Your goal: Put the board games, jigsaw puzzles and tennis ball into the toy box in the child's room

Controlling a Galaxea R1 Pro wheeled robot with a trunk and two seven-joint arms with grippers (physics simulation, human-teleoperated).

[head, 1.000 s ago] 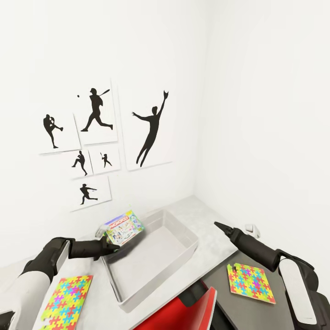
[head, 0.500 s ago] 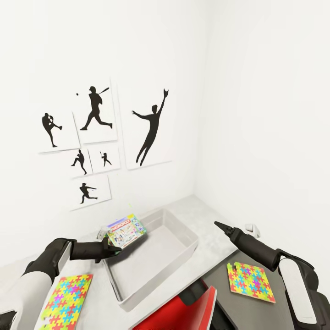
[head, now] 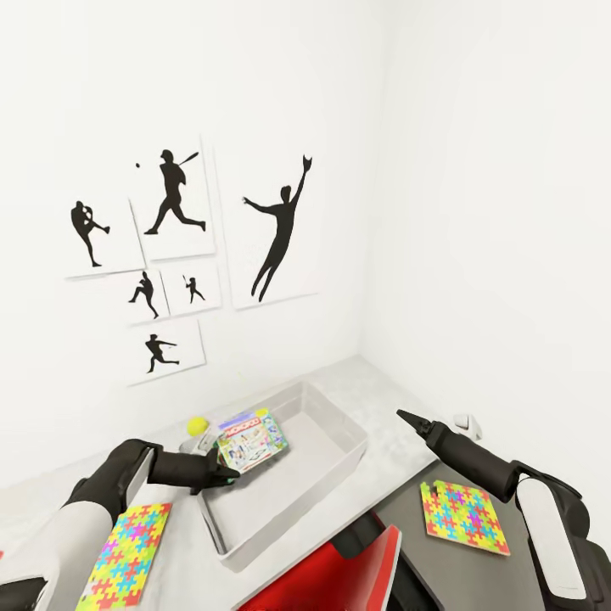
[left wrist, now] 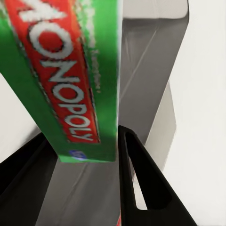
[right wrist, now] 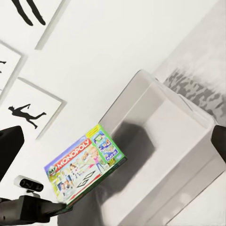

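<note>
My left gripper (head: 226,476) is shut on a corner of a pale-green board game (head: 252,441) with a red title band. It holds the game tilted over the back-left part of the toy box (head: 356,443), a translucent grey bin on the table (head: 386,399). In the left wrist view the game (left wrist: 61,70) sits between both fingers (left wrist: 136,179) above the bin's wall (left wrist: 150,61). A tennis ball (head: 197,423) lies just behind the gripper. One jigsaw puzzle (head: 127,552) lies on the table by my left forearm, another (head: 465,518) on the dark side desk. My right gripper (head: 404,417) hovers right of the bin, its fingers (right wrist: 9,150) spread apart.
White walls meet in a corner behind the table, with black sports-silhouette pictures (head: 280,229) on the left one. A red chair (head: 339,577) is close in front of me. A small white object (head: 467,422) sits beside my right arm.
The view has tilted slightly. My left gripper has carried the board game to the right and lower, further over the bin, and the tennis ball now shows behind it. The right arm is still.
</note>
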